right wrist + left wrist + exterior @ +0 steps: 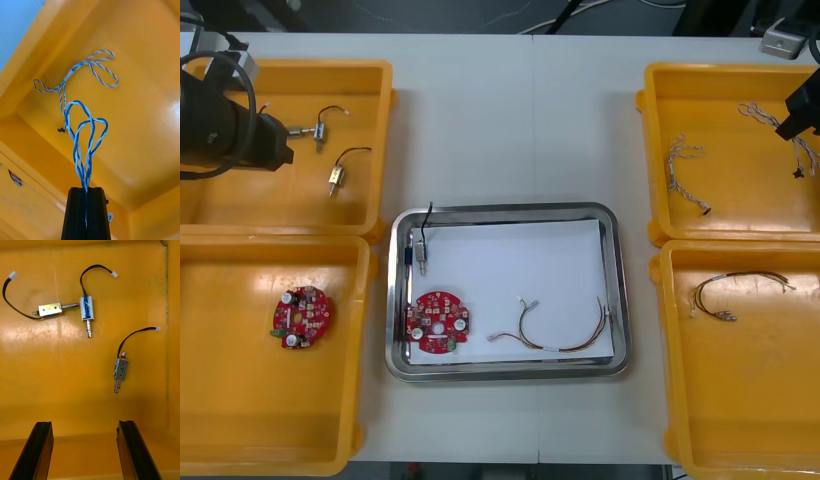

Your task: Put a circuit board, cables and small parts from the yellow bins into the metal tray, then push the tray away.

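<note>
Table: light surface under my arms, two yellow bins at each side, and a metal tray between them, white inside.
Tray contents: a round red circuit board toward the near left corner; a small metal part with a black lead by the left wall; a red and yellow cable curled along the near side.
My right gripper: over the far right bin, fingers pinched together on a twisted blue and white cable.
Look of that cable: thin two-colour strands wound tightly, rising from between my fingers in narrow loops. More loops lie toward the bin floor beyond; I cannot tell whether they are the same piece.
Second twisted cable: on the same bin's floor, apart from my gripper.
My left gripper: over the far left bin, fingers spread wide, touching nothing.
Beyond my left fingers: three boxy silver parts, each with a pin at one end and a black lead ending in a white plug. Two of them touch at a right angle; the third lies apart.
Near left bin: a second circuit board.
Near right bin: a looped dark cable.
</note>
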